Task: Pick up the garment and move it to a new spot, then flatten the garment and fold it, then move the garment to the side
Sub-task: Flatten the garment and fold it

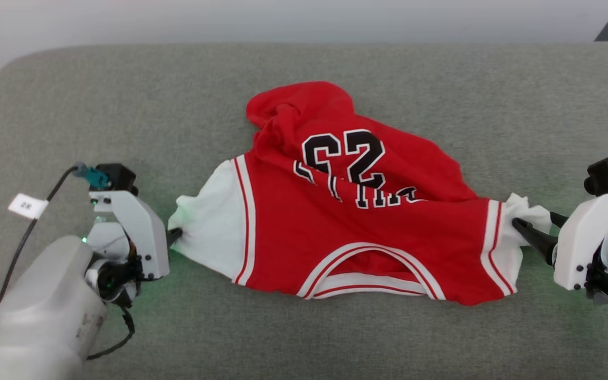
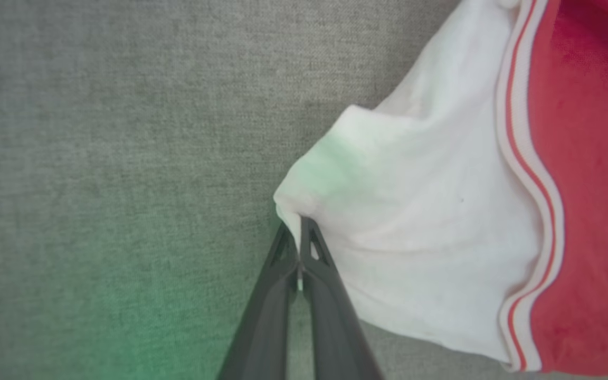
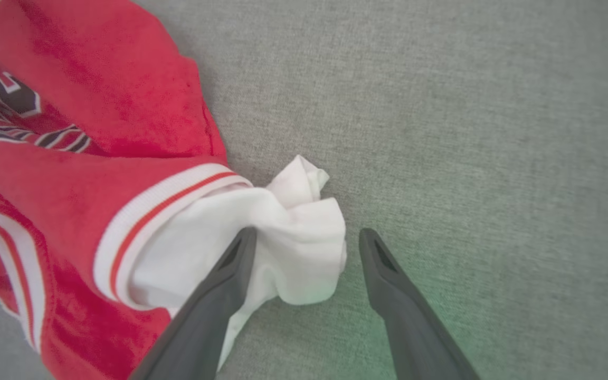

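As the left gripper's [image 2: 300, 232] fingers pinched shut on the left sleeve [image 2: 388, 200] of the garment [image 1: 357, 232], crumpled mid-bench [image 1: 304, 68], the right gripper's [image 3: 306, 245] fingers stood wide, astride the bunched right sleeve [image 3: 304, 211]; a one-sided pull risked dragging the jersey askew.

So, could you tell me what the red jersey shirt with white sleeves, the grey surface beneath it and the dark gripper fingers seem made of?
Red jersey shirt with white sleeves: soft matte knit cloth, probably; it bunches and creases.
Grey surface: woven upholstery-like fabric, its flecked weave visible.
Dark gripper fingers: likely moulded plastic, smooth, dull, with triangular cut-outs near the tips.
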